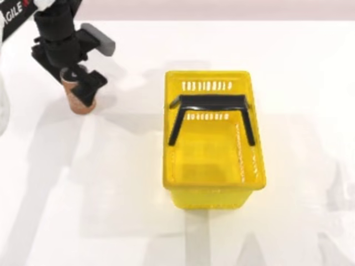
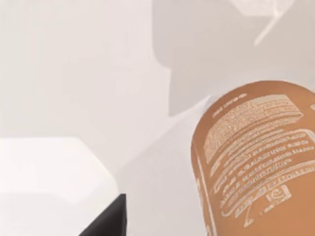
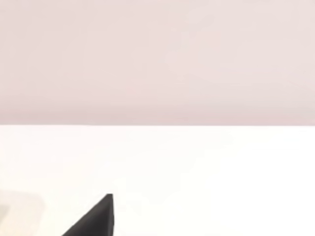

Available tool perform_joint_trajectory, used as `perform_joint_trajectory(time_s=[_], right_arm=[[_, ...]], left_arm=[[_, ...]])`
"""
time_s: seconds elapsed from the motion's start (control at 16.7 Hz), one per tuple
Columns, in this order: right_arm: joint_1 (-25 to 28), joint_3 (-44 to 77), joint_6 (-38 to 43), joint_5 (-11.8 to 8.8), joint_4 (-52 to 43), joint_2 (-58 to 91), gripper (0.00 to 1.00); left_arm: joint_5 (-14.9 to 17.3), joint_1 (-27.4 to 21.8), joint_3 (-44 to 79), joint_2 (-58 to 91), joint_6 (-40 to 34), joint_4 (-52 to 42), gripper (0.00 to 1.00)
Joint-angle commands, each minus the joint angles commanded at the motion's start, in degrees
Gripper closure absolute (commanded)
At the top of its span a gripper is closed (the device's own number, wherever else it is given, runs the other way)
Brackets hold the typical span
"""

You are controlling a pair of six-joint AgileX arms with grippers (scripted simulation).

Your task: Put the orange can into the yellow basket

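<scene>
My left gripper sits over the can at the far left of the table, well apart from the basket, which stands near the middle with its black handle swung across the far part of its opening. The fingers look set about the can's upper part, but I cannot tell whether they are clamped on it or only beside it. My right arm is out of the top view, and its wrist view shows only bare table, a pale wall and a dark finger tip, so I cannot tell its state either.

The risks, as I judge them: a grip high on a smooth cylinder could let the can tilt or slip during the carry, and the handle could catch the can or my fingers if I come in over the basket's far part.

The top view gives the can's place against the basket. The left wrist view shows the can's side close up, with white print, and one dark finger tip, but no basket
</scene>
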Motion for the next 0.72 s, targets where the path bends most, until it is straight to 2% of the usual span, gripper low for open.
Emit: perform_joint_trajectory(time_s=[0.6, 0.72], right_arm=[[0.0, 0.0, 0.0, 0.0, 0.0, 0.0, 0.00], [0.0, 0.0, 0.0, 0.0, 0.0, 0.0, 0.00]], left_arm=[[0.0, 0.0, 0.0, 0.0, 0.0, 0.0, 0.98], [0.0, 0.0, 0.0, 0.0, 0.0, 0.0, 1.00]])
